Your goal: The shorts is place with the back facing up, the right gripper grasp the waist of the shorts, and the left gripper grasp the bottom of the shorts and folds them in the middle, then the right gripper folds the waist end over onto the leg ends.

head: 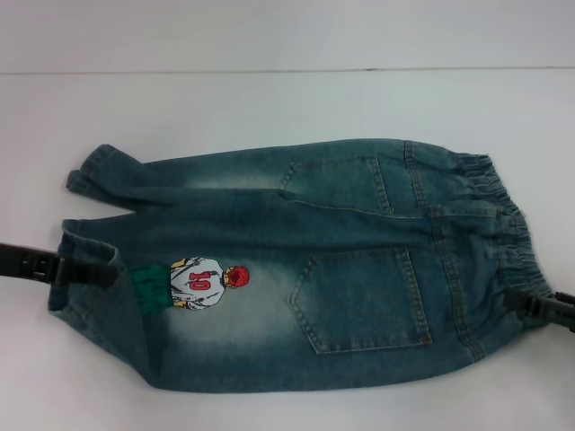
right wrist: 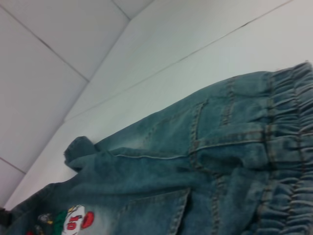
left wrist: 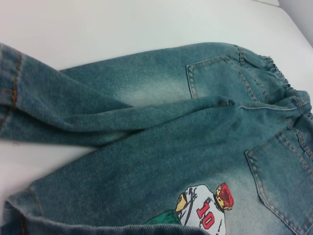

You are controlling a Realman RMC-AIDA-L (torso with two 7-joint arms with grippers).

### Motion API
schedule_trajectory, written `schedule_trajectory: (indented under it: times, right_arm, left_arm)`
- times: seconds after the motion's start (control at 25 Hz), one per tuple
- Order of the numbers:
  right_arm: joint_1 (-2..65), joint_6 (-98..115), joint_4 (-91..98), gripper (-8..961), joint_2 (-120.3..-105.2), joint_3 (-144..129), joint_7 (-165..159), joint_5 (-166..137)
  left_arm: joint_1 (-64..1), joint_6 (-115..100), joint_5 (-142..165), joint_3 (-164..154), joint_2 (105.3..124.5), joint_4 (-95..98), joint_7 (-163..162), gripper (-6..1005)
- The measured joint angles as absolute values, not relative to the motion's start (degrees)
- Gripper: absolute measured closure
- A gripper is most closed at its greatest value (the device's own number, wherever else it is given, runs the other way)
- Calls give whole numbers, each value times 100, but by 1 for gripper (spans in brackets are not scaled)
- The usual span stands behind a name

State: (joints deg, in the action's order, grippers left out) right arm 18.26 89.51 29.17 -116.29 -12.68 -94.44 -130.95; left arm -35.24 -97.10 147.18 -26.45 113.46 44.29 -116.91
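The shorts (head: pixel 314 269) lie flat with the back up and both patch pockets showing. The ruffled waist (head: pixel 490 206) is at the right and the leg ends (head: pixel 99 166) at the left. The number 10 player print (head: pixel 202 283) is on the near leg. My left gripper (head: pixel 94 272) comes in from the left edge and is shut on the near leg's hem (head: pixel 81 244), which is bunched and slightly raised. My right gripper (head: pixel 519 301) is open at the near end of the waist. In the left wrist view the shorts (left wrist: pixel 146 147) fill the frame, and in the right wrist view the waist (right wrist: pixel 288 147) looms close.
The shorts rest on a white table (head: pixel 269 108), whose far edge meets a pale wall (head: pixel 287 36). Bare table surface surrounds the shorts on the far side and along the near edge (head: pixel 72 395).
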Motion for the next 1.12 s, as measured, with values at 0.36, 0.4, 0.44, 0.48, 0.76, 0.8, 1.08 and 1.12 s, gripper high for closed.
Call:
schedule_trajectory:
  times: [0.36, 0.4, 0.44, 0.48, 0.76, 0.8, 1.08, 1.12]
  right_arm:
    - [1755, 9051, 2941, 41, -11640, -1222, -9400, -13068]
    - [1746, 9039, 2941, 42, -11640, -1217, -9400, -13068]
    - [1738, 9026, 2942, 42, -11640, -1214, -9403, -13068]
    - [1735, 9016, 2942, 49, -11637, -1214, -9407, -13069]
    - [1731, 8974, 2945, 98, -11611, -1213, -9441, -13071]
    - [1732, 8972, 2945, 105, -11610, -1213, -9441, -13070]
    - [1748, 8954, 2947, 477, -11605, -1213, -9454, -13077]
    - [1749, 8945, 2949, 521, -11603, -1213, -9456, -13078]
  left_arm:
    - [-3533, -9656, 14707, -2645, 11346, 4429, -11690, 942]
    - [-3537, -9644, 14704, -2645, 11346, 4426, -11690, 942]
    - [-3543, -9636, 14704, -2645, 11346, 4414, -11691, 942]
    - [-3559, -9618, 14704, -2645, 11345, 4382, -11690, 942]
    - [-3612, -9558, 14703, -2651, 11323, 4293, -11689, 943]
    - [-3612, -9556, 14703, -2651, 11322, 4293, -11689, 943]
    - [-3612, -9541, 14703, -2645, 11320, 4289, -11689, 942]
    - [-3612, -9539, 14703, -2645, 11320, 4289, -11689, 942]
